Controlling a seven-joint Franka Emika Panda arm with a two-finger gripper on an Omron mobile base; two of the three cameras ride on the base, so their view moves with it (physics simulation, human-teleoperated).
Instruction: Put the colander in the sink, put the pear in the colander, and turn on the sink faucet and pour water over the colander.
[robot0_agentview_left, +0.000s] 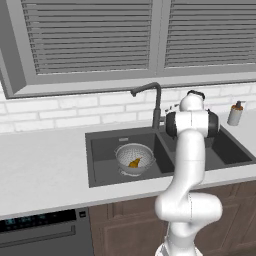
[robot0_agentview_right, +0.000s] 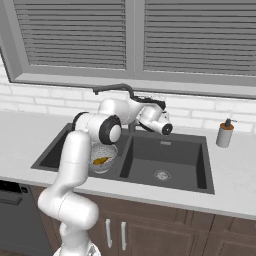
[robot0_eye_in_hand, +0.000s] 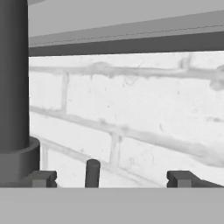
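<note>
The sink (robot0_agentview_left: 100, 145) spans the counter under the window, a dark double basin. In its left basin the colander (robot0_agentview_left: 134, 157) sits upright with the pear (robot0_agentview_left: 135, 162) lying inside, so I judge the first two steps done and only the water left.

The sink faucet (robot0_agentview_left: 156, 102) rises from the back rim near the divider between the basins, its gooseneck hooking left toward the colander's basin. In the hand view its thick dark column (robot0_eye_in_hand: 13, 78) stands upright at the left edge, and a small dark peg, probably the side lever (robot0_eye_in_hand: 92, 174), pokes up low between my fingertips, nearer the left one.

My arm reaches forward over the sink, forearm roughly level, wrist turned so I face the white tile wall behind the faucet. My gripper (robot0_eye_in_hand: 110, 179) sits just beside the faucet base, fingers spread wide and pinching nothing. The lever lies straight ahead and slightly left, so the coming nudge is short, I reckon.
</note>
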